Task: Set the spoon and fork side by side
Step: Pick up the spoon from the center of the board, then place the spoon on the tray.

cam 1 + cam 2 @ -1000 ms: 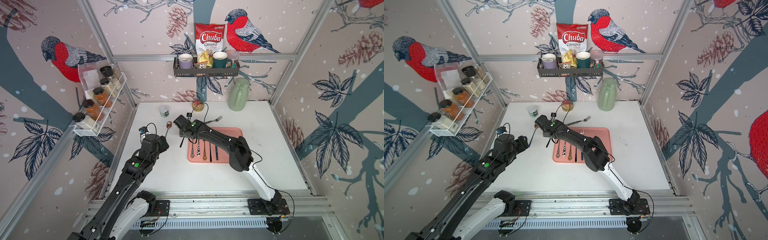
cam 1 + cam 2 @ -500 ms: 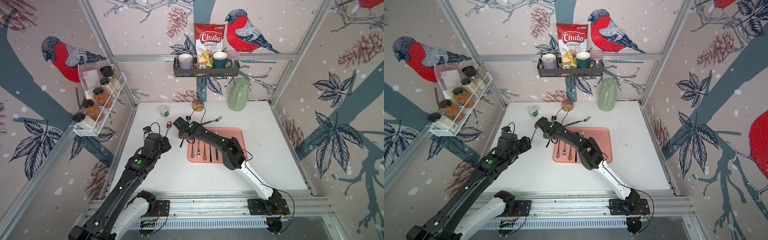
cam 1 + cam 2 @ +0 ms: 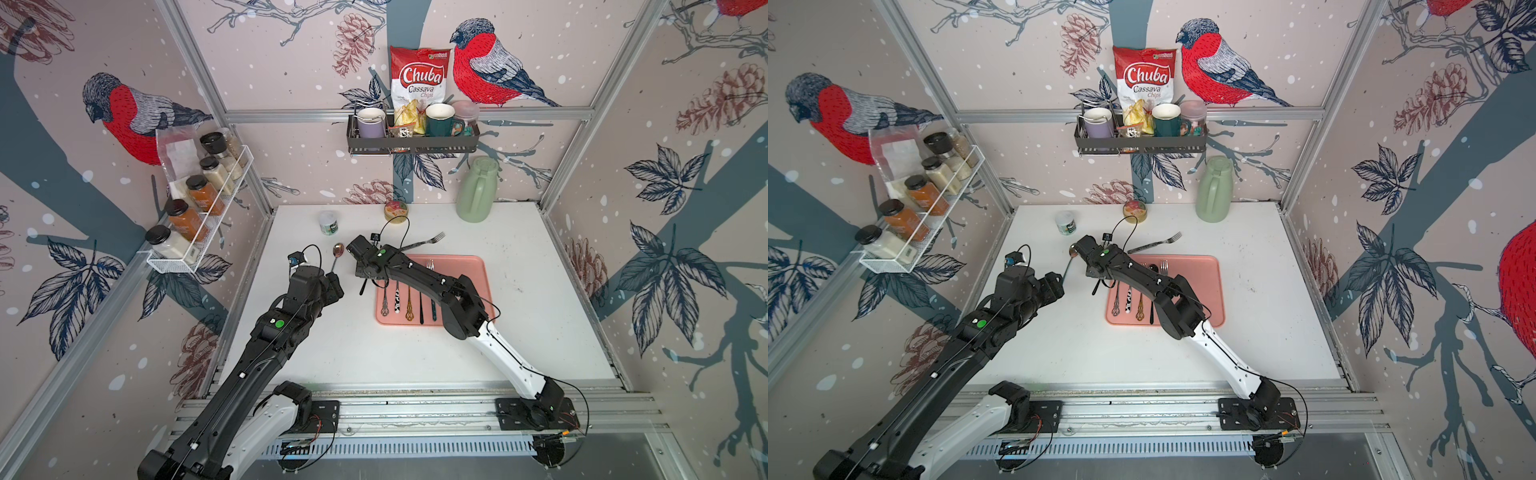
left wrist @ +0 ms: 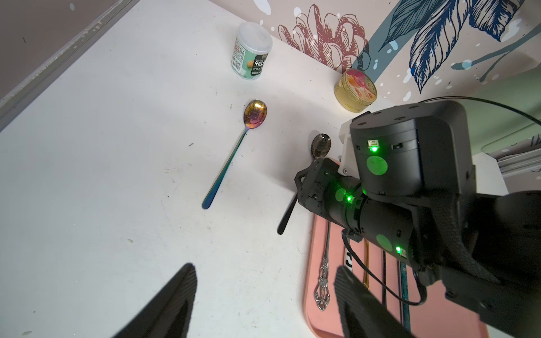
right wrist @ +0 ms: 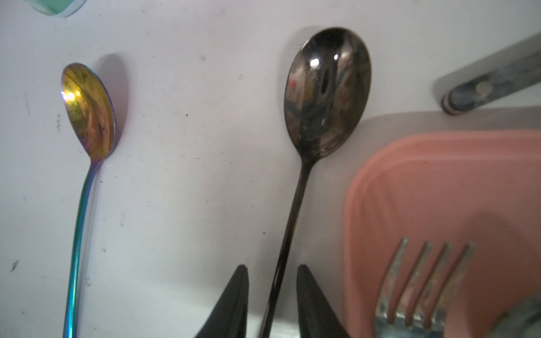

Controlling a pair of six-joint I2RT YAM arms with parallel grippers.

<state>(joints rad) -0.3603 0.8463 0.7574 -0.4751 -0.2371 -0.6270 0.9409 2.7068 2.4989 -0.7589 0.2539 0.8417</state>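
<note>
The right gripper [image 5: 272, 267] has drawn its fingers in to straddle, not yet pinch, the handle of the glossy black metal spoon [image 5: 325, 96], which lies, in both top views, just left of the pink plastic tray [image 3: 473, 268], so pickup looks imminent, while the left gripper [image 4: 263, 266] hangs spread and empty.

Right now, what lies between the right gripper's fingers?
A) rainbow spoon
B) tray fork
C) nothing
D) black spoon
D: in the right wrist view the black spoon has its handle between the fingers of the right gripper, gaps either side; the rainbow spoon lies apart.
</note>
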